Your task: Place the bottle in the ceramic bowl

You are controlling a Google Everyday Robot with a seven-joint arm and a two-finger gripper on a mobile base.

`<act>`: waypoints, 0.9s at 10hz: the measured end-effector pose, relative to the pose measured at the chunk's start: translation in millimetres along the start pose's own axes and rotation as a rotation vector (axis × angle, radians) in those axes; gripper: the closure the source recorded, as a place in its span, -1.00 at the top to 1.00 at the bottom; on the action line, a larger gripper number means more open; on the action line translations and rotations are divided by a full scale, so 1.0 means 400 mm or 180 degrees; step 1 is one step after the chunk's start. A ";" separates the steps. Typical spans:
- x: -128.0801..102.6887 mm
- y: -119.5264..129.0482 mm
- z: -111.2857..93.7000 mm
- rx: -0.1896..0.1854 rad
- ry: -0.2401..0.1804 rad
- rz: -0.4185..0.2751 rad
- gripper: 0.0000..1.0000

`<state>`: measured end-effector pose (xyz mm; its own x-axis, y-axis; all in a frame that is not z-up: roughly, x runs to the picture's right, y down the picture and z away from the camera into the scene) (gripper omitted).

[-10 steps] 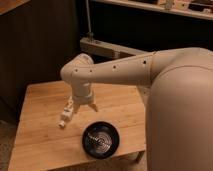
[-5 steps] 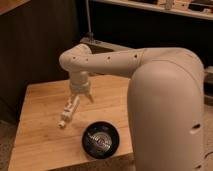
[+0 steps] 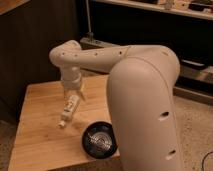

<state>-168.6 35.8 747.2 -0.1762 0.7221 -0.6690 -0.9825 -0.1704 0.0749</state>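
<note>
Gripper (image 3: 73, 99) hovers part open and empty above the bottle (image 3: 66, 114) lying on the wooden table (image 3: 35, 145), near but outside the ceramic bowl (image 3: 100, 140).

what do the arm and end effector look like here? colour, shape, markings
The arm has a smooth off-white shell with fat rounded links, bulbous joints and rows of small dark dots along the casing. No exposed cables or labels are visible. The end effector is the same off-white, short and narrow, over the wooden table near the ceramic bowl.
</note>
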 end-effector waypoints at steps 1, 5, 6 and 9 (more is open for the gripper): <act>0.004 0.006 0.010 -0.0046 -0.0028 0.0105 0.30; 0.014 0.023 0.012 -0.0255 -0.0083 0.0210 0.30; 0.016 0.027 0.012 -0.0255 -0.0081 0.0201 0.30; 0.016 0.027 0.012 -0.0263 -0.0068 0.0209 0.30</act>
<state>-180.8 41.8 747.2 -0.2423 0.7216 -0.6485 -0.9607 -0.2719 0.0563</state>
